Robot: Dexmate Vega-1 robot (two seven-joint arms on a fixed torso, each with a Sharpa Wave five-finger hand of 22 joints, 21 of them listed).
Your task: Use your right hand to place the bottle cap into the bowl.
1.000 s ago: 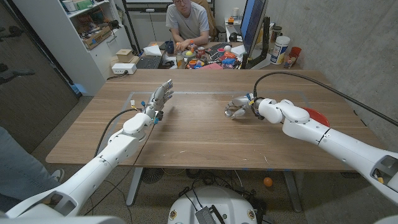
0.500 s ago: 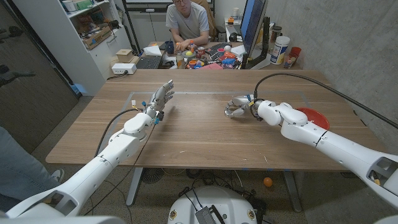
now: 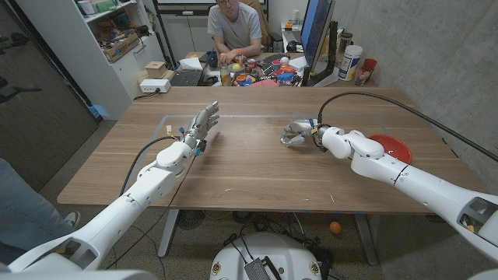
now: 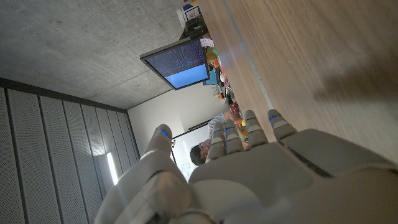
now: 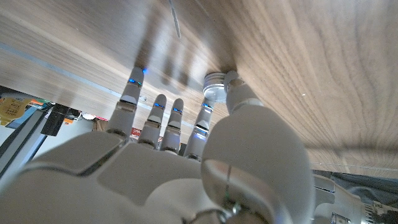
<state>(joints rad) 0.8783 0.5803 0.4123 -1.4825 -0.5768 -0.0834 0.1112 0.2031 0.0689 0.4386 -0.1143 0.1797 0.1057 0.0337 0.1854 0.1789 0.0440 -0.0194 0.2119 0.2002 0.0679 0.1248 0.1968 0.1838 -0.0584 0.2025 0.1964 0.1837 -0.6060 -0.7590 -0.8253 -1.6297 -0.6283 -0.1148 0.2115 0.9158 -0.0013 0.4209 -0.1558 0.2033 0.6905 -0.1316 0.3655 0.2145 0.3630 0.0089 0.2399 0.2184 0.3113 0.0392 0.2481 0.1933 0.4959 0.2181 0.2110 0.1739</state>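
The bottle cap [image 5: 214,83] is small, pale and round and lies on the wooden table [image 3: 249,167]. In the right wrist view my right hand [image 5: 180,155] reaches over it with fingers stretched toward the tabletop; the thumb tip touches the cap's side and a fingertip [image 5: 203,112] stands close beside it. In the head view my right hand [image 3: 297,132] is arched down on the table right of centre. The red bowl [image 3: 389,145] sits behind my right forearm, partly hidden by it. My left hand [image 3: 202,123] is raised at the left with fingers apart, holding nothing.
A person sits behind the table's far edge at a cluttered desk [image 3: 257,74] with a monitor [image 3: 315,31]. White shelving [image 3: 117,39] stands at the far left. A black cable [image 3: 405,109] arcs over the table to my right arm.
My right hand has edged a little farther from me and leftward, and more of the red bowl shows behind the forearm. The left arm has hardly moved.
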